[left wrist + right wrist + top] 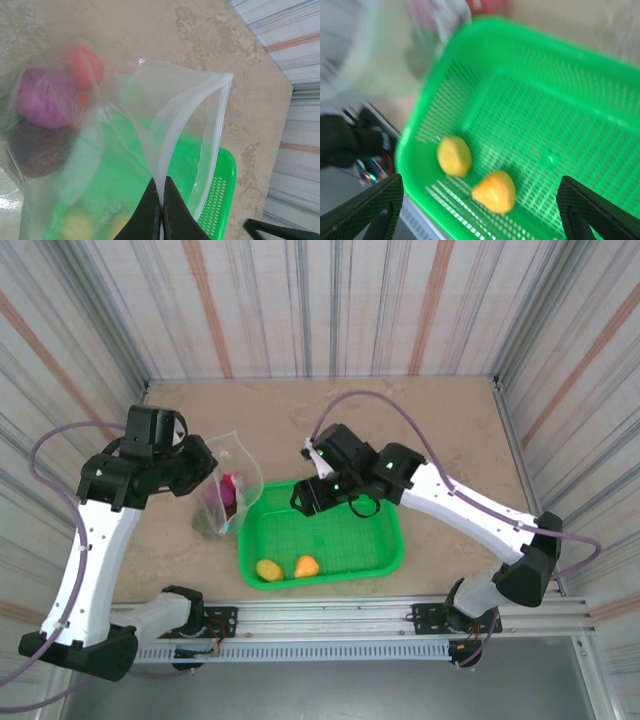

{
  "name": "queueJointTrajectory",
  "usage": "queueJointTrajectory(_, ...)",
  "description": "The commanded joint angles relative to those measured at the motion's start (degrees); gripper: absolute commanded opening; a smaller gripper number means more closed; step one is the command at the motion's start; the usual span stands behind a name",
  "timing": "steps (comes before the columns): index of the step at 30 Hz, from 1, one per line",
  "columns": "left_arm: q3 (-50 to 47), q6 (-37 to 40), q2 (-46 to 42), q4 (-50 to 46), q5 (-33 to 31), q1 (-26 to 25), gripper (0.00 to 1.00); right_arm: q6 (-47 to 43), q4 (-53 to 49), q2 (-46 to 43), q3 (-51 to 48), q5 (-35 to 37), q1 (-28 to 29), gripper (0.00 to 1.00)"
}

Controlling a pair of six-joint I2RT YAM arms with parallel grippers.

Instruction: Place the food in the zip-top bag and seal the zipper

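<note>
Loose food: at the near left end of the green mesh basket (352, 536) we see a yellow piece (268, 569) and an orange piece (307, 565), side by side and just apart.
Basket: it lies flat on the table (300, 420), in the middle, near the arm bases.
Zip-top bag: we find the zip-top bag (236, 454) just left of the basket, its lower part against the basket's left rim and its mouth lifted up.
Bagged food: through the plastic, the left wrist view gives us a purple piece (45, 97), a red piece (85, 65) and a dark red piece (37, 150), bunched together at the bag's bottom.
Left gripper: the left gripper (161, 182) has its fingers pressed together, pinching the bag's mouth edge on the zipper (214, 135).
Zipper: we see its two strips parted, so the mouth gapes.
Right gripper: the right gripper (308, 498) hangs over the basket's far left corner, spread wide, holding nothing.
</note>
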Motion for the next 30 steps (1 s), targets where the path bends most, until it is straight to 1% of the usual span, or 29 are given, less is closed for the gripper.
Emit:
queueJointTrajectory(1,-1.7,0.2,-1.2,-0.6,-0.1,-0.1,0.00,0.2,-0.4,2.1,-7.0,-2.3,2.5,0.84)
queueJointTrajectory(4,-2.8,-0.1,-1.7,-0.5,0.4,-0.1,0.00,0.9,0.2,5.8,-9.6,-3.9,4.0,0.86)
queueJointTrajectory(7,-3.1,-0.1,-1.8,-0.7,0.4,-0.2,0.00,0.9,1.3,9.7,-9.9,-3.7,6.3,0.88)
queueJointTrajectory(13,-3.4,0.1,-1.8,-0.8,0.1,-0.3,0.00,2.8,5.3,15.3,-11.1,-3.8,8.8,0.88)
queueJointTrajectory(16,-3.5,0.1,-1.8,-1.0,0.0,-0.5,0.00,3.3,6.7,16.2,-12.4,-1.2,10.2,0.85)
queueJointTrajectory(23,-2.9,0.8,-0.8,-0.7,0.1,-1.6,0.00,4.9,8.6,14.5,-18.2,4.1,10.3,0.80)
queueJointTrajectory(30,-1.7,1.5,0.7,-0.4,-0.9,-2.8,0.00,4.1,10.2,13.9,-19.8,5.4,8.4,0.66)
